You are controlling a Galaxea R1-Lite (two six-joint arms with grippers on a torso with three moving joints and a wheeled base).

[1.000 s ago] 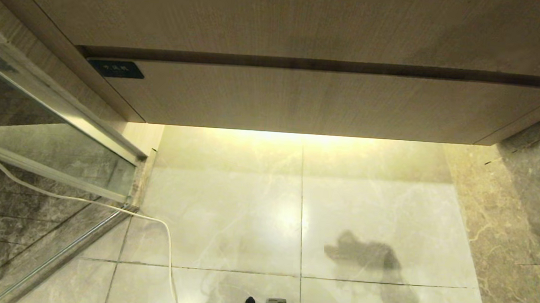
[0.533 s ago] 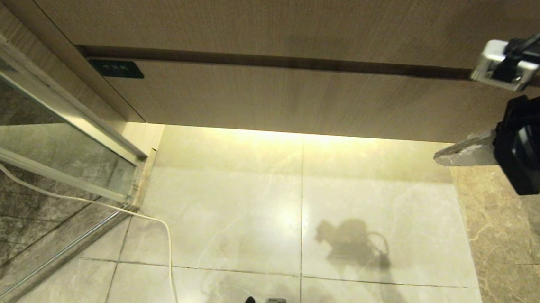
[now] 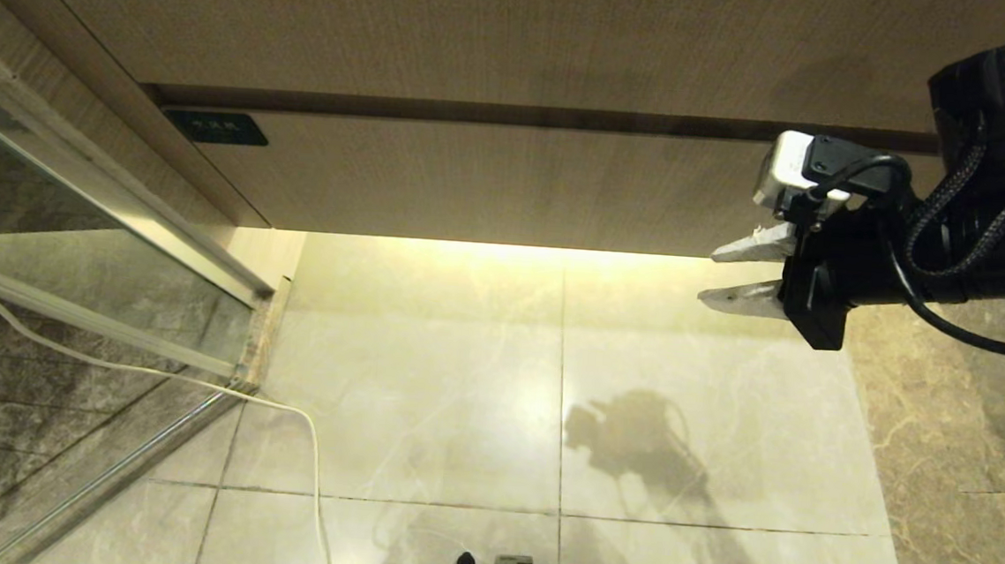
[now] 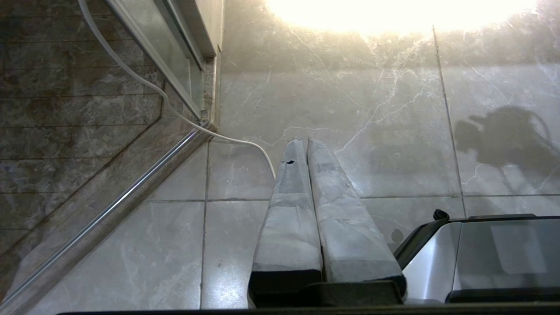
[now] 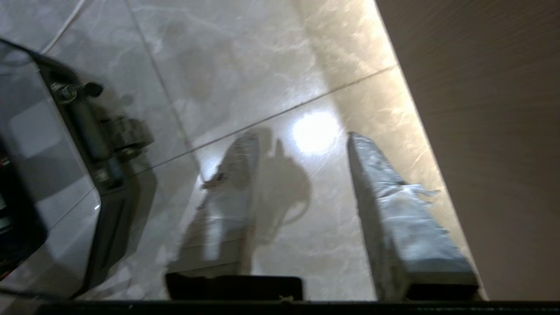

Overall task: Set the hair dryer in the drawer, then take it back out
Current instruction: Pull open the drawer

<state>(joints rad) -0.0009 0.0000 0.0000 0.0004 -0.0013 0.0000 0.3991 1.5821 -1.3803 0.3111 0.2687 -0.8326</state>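
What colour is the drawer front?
Light wood-grain drawer with a small black label; head view.

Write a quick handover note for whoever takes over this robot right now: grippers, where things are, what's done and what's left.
Right gripper: open, empty, beside the right end of the drawer front, fingers pointing left along it.
Left gripper: shut, empty, parked low over the floor tiles.
Drawer: closed.
Hair dryer: not in any view.
Done: nothing visible.
Left: open the drawer, find the dryer, put it in, then take it out.
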